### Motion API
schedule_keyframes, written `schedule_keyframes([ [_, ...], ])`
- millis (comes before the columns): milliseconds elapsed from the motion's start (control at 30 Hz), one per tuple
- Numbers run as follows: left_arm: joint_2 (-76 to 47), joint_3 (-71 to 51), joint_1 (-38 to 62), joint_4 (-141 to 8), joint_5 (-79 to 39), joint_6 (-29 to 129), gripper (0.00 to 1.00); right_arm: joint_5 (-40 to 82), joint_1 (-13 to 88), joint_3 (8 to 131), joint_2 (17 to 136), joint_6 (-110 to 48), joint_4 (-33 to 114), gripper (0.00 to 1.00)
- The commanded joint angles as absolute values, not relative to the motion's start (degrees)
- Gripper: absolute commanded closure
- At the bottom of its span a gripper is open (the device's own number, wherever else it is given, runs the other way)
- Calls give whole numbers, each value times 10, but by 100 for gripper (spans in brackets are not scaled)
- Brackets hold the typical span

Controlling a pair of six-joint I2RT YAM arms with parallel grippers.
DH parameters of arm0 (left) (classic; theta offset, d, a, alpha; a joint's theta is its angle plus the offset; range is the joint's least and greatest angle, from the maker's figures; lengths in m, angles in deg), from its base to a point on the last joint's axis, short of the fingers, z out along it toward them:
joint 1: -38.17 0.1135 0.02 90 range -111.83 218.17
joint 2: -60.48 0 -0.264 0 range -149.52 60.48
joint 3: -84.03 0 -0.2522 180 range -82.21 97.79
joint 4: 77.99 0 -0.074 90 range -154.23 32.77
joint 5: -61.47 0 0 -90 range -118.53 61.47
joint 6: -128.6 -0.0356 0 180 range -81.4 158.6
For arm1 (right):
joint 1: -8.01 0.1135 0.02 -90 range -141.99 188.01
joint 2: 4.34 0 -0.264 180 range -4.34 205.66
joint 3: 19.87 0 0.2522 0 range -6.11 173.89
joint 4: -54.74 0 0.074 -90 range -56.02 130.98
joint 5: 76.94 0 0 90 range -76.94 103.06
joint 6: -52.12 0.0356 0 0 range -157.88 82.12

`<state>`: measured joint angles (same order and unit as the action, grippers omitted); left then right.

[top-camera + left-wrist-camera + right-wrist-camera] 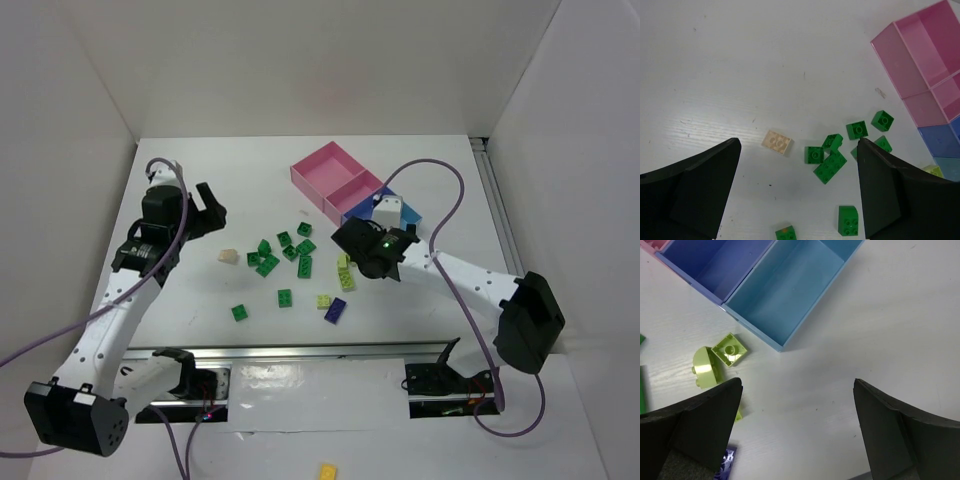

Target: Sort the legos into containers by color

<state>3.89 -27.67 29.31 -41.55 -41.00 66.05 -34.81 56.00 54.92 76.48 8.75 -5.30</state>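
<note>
White tabletop [250, 170] was seen beneath both arms. The left gripper [798, 147] was spread wide, with nothing held; the cream brick [777, 142] lay on the table well below its fingers, and green legos [830, 165] were clustered nearer the right-hand finger, with the containers [900, 65] beyond it. The right gripper [797, 387] was likewise held wide open and empty; pale yellow-green bricks [730, 350] lay just beyond its left-hand finger, near the blue box [790, 285].
</note>
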Motion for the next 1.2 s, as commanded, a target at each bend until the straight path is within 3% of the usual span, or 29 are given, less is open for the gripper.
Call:
schedule_keyframes([
  [0,34,-263,292,-395,-389,678,0,-355,559,535,746,107,-52,1],
  [233,25,-275,292,-408,-343,722,0,-296,573,481,702,62,27,1],
  [467,1,-293,292,-395,-265,715,5,-92,573,384,655,-65,189,1],
  [600,-2,-298,292,-395,-251,703,7,-35,573,377,705,-101,239,1],
  [767,-17,-299,292,-388,-245,703,7,-49,561,395,783,-101,273,1],
  [933,-22,-310,292,-383,-250,703,7,-73,556,407,840,-101,296,10],
  [1167,-32,-310,292,-383,-251,703,7,-73,556,420,867,-101,322,39],
])
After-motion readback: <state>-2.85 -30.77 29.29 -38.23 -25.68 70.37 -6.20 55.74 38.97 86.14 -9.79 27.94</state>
